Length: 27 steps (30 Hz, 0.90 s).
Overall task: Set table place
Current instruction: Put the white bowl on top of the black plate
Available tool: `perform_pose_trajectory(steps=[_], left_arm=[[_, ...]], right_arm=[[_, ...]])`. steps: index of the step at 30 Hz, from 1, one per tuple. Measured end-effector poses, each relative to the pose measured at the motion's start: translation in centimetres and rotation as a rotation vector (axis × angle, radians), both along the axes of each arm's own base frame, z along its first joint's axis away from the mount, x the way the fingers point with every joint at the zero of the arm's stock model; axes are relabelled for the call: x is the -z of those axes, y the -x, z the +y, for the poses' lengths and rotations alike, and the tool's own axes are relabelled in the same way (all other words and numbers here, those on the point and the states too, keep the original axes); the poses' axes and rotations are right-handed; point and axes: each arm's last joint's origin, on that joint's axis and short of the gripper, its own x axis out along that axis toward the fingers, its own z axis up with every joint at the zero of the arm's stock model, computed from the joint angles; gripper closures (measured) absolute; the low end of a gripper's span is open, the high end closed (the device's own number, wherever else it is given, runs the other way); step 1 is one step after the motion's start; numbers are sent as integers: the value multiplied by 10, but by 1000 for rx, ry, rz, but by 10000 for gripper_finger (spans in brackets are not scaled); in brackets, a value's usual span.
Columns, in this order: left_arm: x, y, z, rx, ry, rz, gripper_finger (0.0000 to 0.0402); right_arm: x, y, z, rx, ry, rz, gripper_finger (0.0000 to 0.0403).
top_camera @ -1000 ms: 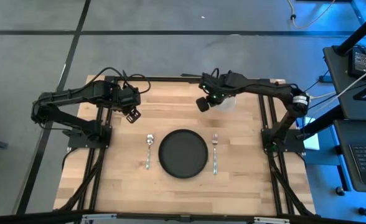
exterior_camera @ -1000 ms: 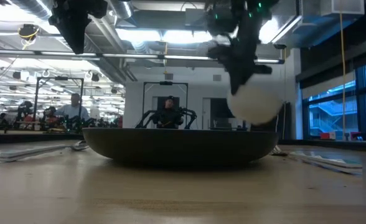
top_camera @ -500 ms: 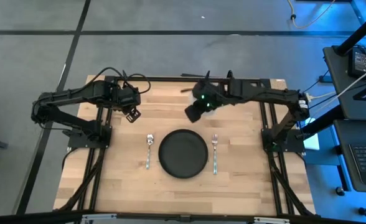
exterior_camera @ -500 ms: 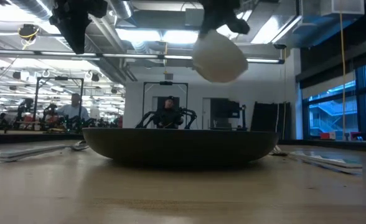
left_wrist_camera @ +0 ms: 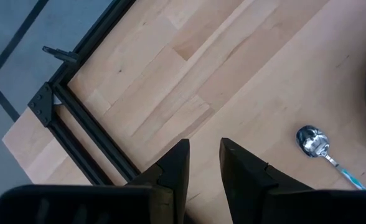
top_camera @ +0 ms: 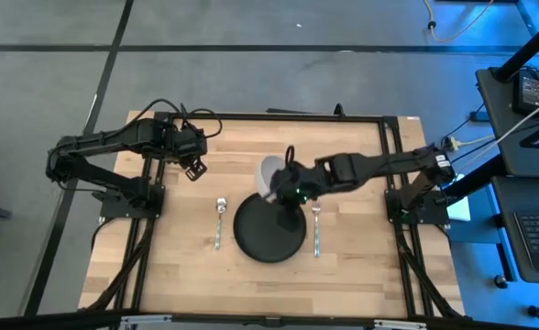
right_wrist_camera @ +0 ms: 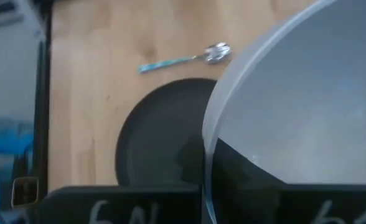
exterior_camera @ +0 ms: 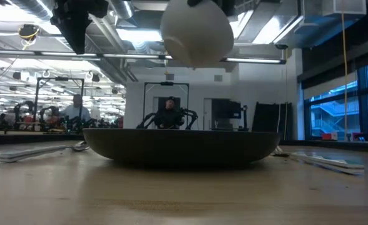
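Right gripper (top_camera: 283,188) over the far edge of the black plate (top_camera: 268,229), pinching the rim of a white bowl (top_camera: 270,174), carried in the air above the plate. Plate resting mid-table on the pale wooden table (top_camera: 178,266), with a spoon (top_camera: 219,220) just left of it and a fork (top_camera: 316,225) just right, both flat on the wood. Left gripper (top_camera: 194,170) raised over the far left part of the table, fingers (left_wrist_camera: 173,171) nearly together, holding nothing.
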Motion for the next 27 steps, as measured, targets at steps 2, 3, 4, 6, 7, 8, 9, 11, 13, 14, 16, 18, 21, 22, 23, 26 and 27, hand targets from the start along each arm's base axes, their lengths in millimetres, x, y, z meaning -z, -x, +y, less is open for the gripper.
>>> perform_pose_trajectory(steps=[2,3,4,6,7,8,9,11,13,14,16,18,21,22,23,26,27], left_arm=[[0,0,0,0,0,0,319],[0,0,0,0,0,-1,319],[0,0,0,0,0,0,319],[0,0,0,0,0,0,319],[0,0,0,0,0,0,319],[0,0,0,0,0,0,319],[0,0,0,0,0,0,319],[0,0,0,0,0,0,319],[0,0,0,0,0,0,319],[0,0,0,0,0,0,319],[0,0,0,-1,0,0,319],[0,0,0,-1,0,0,319],[0,0,0,-1,0,0,319],[0,0,0,-1,0,0,319],[0,0,0,-1,0,0,319],[0,0,0,-1,0,-1,319],[0,0,0,-2,0,-1,319]], right_arm=[[2,-1,9,-56,26,0,397],[3,-1,13,-78,34,-5,397],[4,-2,16,-90,36,-3,397],[9,-3,22,-116,22,13,397],[12,-5,25,-125,11,23,397],[15,-6,27,-136,5,33,397],[20,-9,31,-147,2,46,397],[30,-14,36,-166,2,73,397],[43,-20,42,-184,1,109,397],[49,-22,45,-204,-4,129,397],[61,-27,50,-238,-26,163,397],[73,-31,54,-243,-60,200,397],[84,-35,59,-228,-77,234,397],[87,-36,59,-229,-75,241,397],[90,-37,61,-231,-73,247,397],[97,-39,62,-236,-67,265,397],[100,-40,62,-236,-66,272,397]])
